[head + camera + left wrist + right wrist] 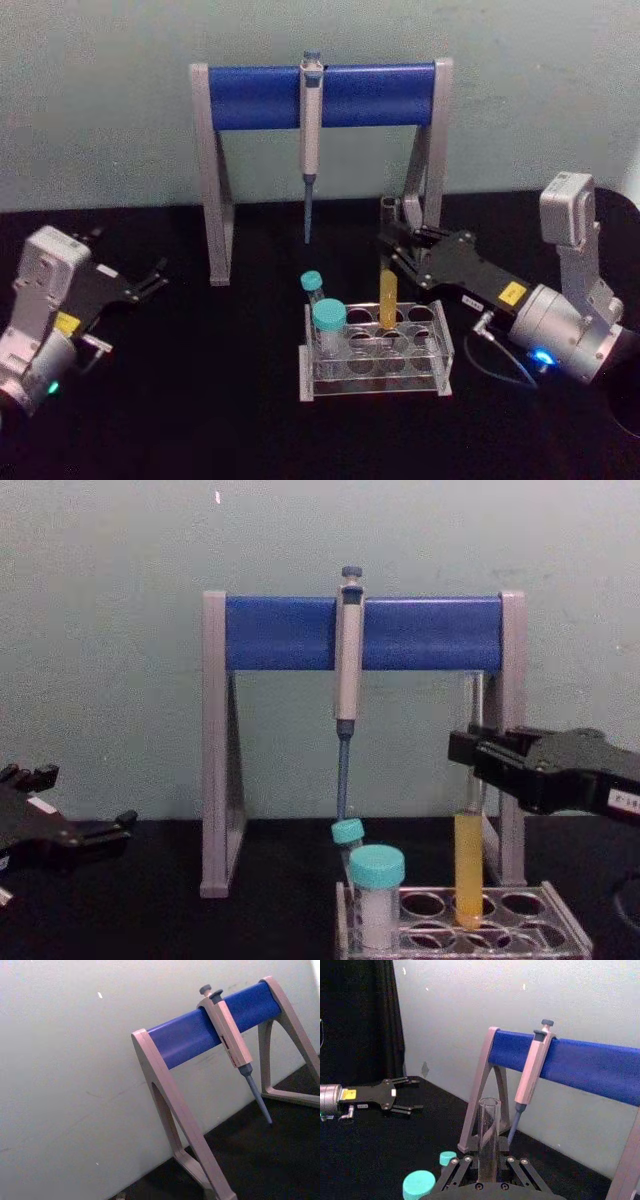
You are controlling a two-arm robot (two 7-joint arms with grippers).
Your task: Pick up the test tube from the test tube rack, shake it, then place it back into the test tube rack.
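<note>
The test tube (pixel 388 296), a long clear tube with yellow liquid in its lower part, stands upright with its bottom end in a back hole of the clear test tube rack (pixel 372 386). My right gripper (pixel 388 256) comes in from the right and is shut on the tube above the liquid. From the chest, the tube (pixel 467 865) dips into the rack (pixel 520 942) below the gripper (pixel 470 758). In the right wrist view, the tube's empty upper part (pixel 489 1135) rises between the fingers. My left gripper (pixel 153 279) rests open at the far left, holding nothing.
Two teal-capped vials (pixel 328 316) (pixel 312 283) stand in the rack's left end. Behind the rack is a grey stand with a blue bar (pixel 255 97), and a pipette (pixel 311 130) hangs from it, behind the vials. The table is black.
</note>
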